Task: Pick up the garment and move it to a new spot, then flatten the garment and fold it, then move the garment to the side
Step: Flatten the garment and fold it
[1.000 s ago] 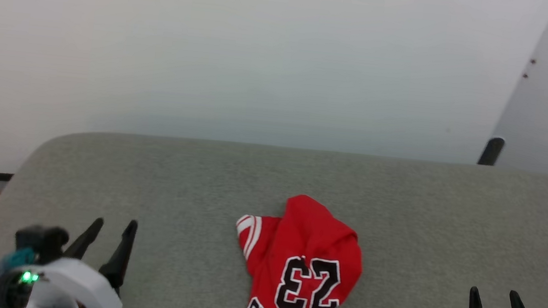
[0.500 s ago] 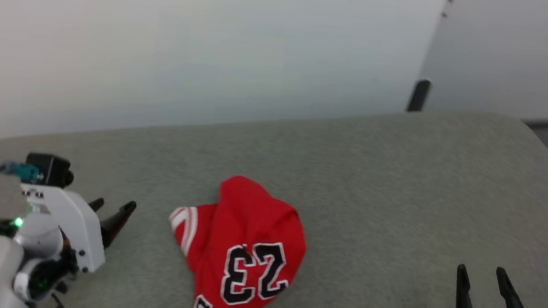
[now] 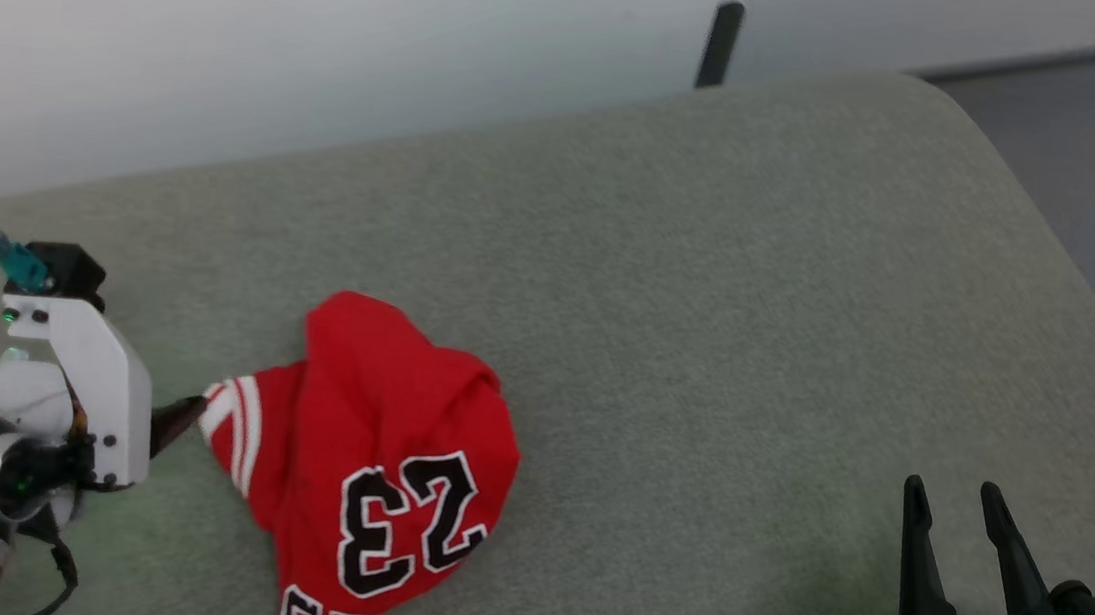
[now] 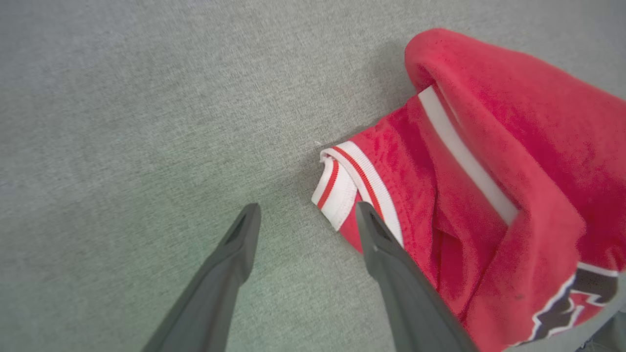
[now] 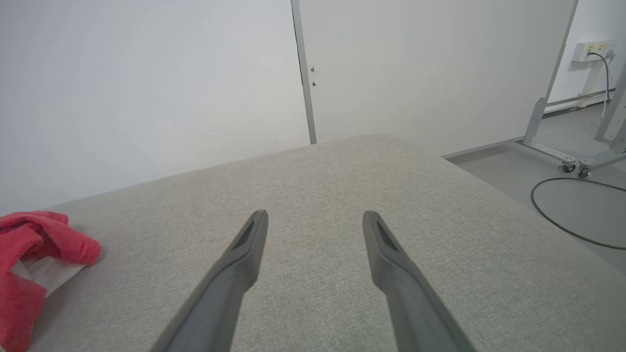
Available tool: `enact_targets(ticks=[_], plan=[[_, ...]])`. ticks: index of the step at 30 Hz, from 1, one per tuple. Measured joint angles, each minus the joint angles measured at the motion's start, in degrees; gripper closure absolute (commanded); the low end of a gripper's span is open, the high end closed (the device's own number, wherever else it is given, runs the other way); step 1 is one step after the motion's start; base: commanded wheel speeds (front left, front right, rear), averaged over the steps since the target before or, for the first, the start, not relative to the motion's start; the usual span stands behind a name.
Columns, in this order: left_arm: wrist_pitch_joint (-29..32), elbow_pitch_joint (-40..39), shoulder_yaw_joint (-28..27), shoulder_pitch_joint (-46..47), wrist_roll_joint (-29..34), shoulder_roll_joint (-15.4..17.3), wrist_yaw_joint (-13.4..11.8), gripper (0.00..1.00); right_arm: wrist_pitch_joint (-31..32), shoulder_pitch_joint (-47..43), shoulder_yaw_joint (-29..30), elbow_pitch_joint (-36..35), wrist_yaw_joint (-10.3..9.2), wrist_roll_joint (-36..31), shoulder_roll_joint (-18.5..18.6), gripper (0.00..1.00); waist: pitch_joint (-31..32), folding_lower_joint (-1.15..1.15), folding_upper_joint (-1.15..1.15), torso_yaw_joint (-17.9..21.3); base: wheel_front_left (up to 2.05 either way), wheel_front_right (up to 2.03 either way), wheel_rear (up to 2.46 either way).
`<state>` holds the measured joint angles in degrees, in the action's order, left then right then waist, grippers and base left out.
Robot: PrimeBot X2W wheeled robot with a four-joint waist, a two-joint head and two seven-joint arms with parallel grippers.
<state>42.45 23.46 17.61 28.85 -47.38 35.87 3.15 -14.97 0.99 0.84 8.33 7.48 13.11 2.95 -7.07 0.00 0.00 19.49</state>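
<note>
The garment lies crumpled in a loose heap on a grey padded surface, red cloth bunched up into a rounded fold at its far end, with the black, white-outlined number 23 facing up at its near end. A red-and-white striped cuff sticks out from the garment's left side, and a white band runs across the red cloth beside it. The left gripper sits right at that cuff with its fingers spread wide and nothing clamped in them. In the left wrist view one finger lies over the garment's edge, the other lies over bare grey fabric, and the corner of the cuff shows between the two tips. Whether either finger touches the cloth I cannot tell. In the head view the left arm's white wrist housing stands just left of the garment, with one dark fingertip reaching to the striped trim. The right gripper hangs well to the right of the garment over bare grey fabric, its jaws also wide apart and empty. Beyond the garment a pale wall rises behind the surface, and a dark post stands at the surface's far edge. Far right of the garment is grey floor, with a black cable looped on it and a metal frame on casters.
</note>
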Motion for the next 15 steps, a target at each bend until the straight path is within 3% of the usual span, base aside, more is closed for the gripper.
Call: enact_targets(ticks=[14, 15], plan=[[7.03, 5.46, 2.56, 2.87, 0.00, -0.97, -2.47, 0.00, 0.00, 1.13, -1.07, 0.04, 0.00, 0.38, -0.01, 0.00, -4.56, 0.00, 0.00, 3.90, 0.00, 0.00, 0.00], [7.14, 5.88, 2.56, 3.05, -0.10, -1.24, -2.49, 0.07, 0.00, 1.15, -1.14, 0.08, 0.00, 0.32, -0.01, 0.00, -4.46, 0.00, 0.00, 3.84, 0.00, 0.00, 0.00]])
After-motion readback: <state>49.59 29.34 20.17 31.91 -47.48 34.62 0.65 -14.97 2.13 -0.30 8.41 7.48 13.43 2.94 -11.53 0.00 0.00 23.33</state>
